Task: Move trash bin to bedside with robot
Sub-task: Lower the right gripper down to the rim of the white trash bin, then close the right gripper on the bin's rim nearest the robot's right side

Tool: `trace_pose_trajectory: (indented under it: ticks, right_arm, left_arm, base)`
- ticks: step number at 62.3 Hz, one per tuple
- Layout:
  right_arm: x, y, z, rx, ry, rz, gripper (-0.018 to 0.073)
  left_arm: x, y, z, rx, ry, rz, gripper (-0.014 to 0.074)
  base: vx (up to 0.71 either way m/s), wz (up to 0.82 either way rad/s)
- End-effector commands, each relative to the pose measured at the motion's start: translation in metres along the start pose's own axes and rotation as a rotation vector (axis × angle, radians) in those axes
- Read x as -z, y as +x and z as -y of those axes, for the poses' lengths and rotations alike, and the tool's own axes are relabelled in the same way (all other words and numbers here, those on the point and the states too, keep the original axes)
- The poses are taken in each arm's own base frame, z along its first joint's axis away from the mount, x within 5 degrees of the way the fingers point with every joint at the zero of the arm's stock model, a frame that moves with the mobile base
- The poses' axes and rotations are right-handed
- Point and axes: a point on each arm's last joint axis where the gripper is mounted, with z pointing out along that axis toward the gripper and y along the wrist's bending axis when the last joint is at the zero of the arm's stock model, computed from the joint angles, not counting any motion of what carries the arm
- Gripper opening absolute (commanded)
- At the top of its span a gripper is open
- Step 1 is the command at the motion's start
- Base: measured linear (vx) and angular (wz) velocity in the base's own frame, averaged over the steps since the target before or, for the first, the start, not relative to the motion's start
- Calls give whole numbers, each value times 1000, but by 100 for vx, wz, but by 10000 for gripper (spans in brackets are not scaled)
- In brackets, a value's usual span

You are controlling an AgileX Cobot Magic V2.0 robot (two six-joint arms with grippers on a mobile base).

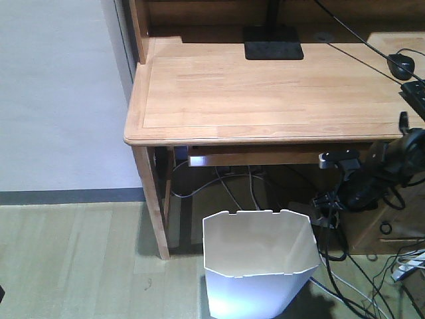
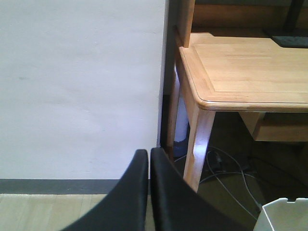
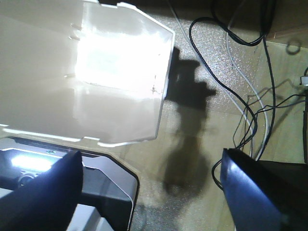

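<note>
Standing on the floor just in front of the desk, the trash bin shows in the front view as an open, empty shell with thin white walls and a notched rim. I judge it light, somewhat flexible and smooth enough to slip, so a pinch over the rim at a facet crease, where the plastic should be stiffest, looks the safest hold. No bed appears in any view. The right arm hangs beside the bin among loose cables. From the left wrist, the left gripper has its fingers pressed together with nothing between them and points toward the wall; a corner of the bin's rim shows low at the edge. From the right wrist, the right gripper is spread wide and empty, with the bin just beside it but not between its jaws.
</note>
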Motion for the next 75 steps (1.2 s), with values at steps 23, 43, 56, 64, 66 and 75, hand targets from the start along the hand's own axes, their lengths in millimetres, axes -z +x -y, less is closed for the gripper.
trace_pose_trajectory:
  ticks: [23, 43, 56, 64, 66, 75]
  right_arm:
    - [-80, -26, 14, 29, -11, -30, 563]
    - [-126, -20, 15, 43, -26, -78, 563]
    - [-147, -20, 17, 43, -28, -83, 563]
    - [-160, -22, 18, 43, -30, -85, 563]
    - [-163, -23, 19, 43, -31, -85, 563]
    - [-176, -26, 20, 45, -49, -105, 559]
  left_arm:
    - [-1, -5, 1, 6, 7, 51, -6]
    - [-1, -5, 1, 6, 7, 51, -6]
    - [-1, -5, 1, 6, 7, 51, -6]
    - [-1, -5, 1, 6, 7, 51, -6]
    - [-1, -5, 1, 6, 7, 51, -6]
    - [-1, -5, 1, 6, 7, 51, -6]
  base:
    - [0, 0]
    - [0, 0]
    - [0, 0]
    - [0, 0]
    - [0, 0]
    - [0, 0]
